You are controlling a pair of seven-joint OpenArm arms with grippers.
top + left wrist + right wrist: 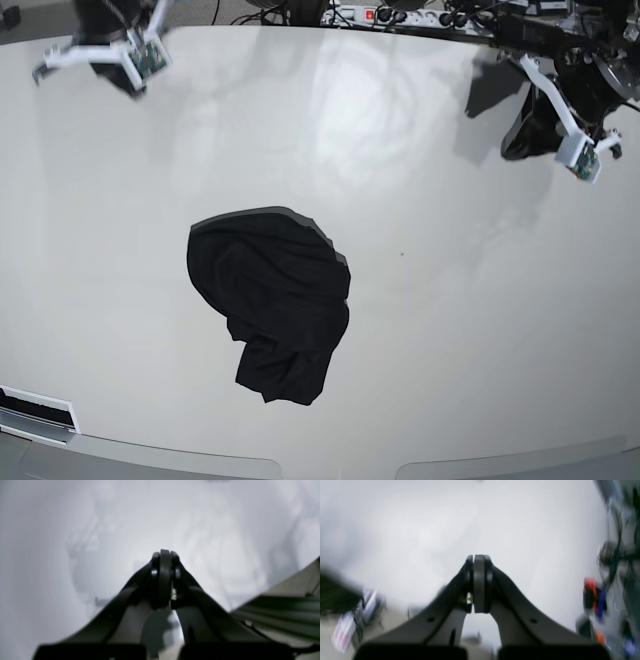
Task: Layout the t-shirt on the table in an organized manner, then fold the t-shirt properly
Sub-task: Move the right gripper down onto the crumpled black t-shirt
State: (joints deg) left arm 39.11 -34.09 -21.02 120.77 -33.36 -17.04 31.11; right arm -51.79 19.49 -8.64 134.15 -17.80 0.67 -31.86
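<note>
- Left gripper [165,555]: in the left wrist view both fingers are pressed together at centre frame, with nothing between them. It sits above bare white surface and touches no object.
- Right gripper [478,557]: in the right wrist view the fingers likewise meet flush at centre frame, holding nothing, over bare white surface.
- T-shirt [275,300]: in the base view it lies in a crumpled heap on the tabletop [480,330], slightly left of centre and in the lower half of the frame. Its long axis runs from upper left to lower right, broad and rounded at the top, narrowing to a squarish end at the bottom. A grey band shows along its upper edge. Sleeves, collar and any logo cannot be made out among the folds.
- Both arms sit at the far edge, one in the upper left corner and one in the upper right, each well apart from the garment.
- Both wrist views are blurred; clutter at the right wrist view's edges cannot be identified. A power strip [400,15] lies beyond the tabletop's far edge.
</note>
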